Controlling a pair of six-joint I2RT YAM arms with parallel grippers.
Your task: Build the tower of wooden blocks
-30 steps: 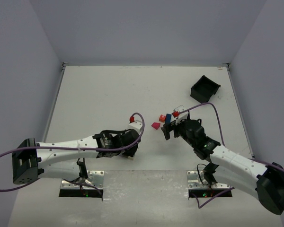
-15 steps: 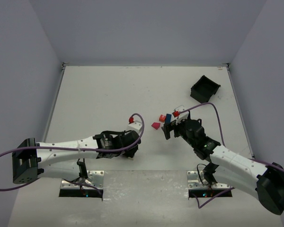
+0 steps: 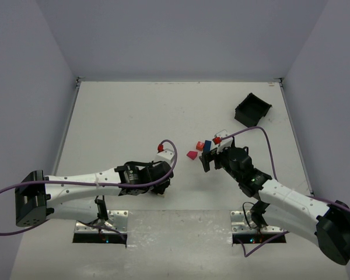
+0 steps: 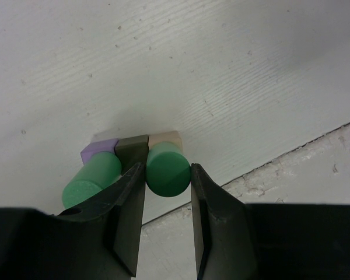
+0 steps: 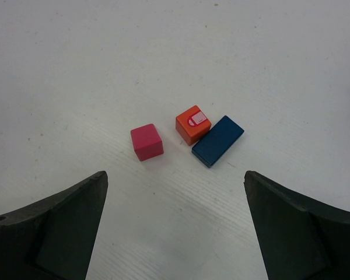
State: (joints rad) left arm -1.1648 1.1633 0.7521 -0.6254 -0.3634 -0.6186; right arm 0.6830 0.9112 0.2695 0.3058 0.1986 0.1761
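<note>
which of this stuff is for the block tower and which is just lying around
For the tower: gripped green cylinder, loose green cylinder, purple block, dark block, tan block, magenta cube, orange-red cube, blue block.
Lying about: black bin.

**Block layout**

Right wrist view: stickered cube (image 5: 193, 124) at 2 o'clock of plain cube (image 5: 146, 142); slab (image 5: 217, 140) against the stickered cube at its 4 o'clock. Left wrist view: second cylinder (image 4: 92, 185) at 9 o'clock of first cylinder (image 4: 168, 169); block row (image 4: 132, 149) at their 12 o'clock.
</note>
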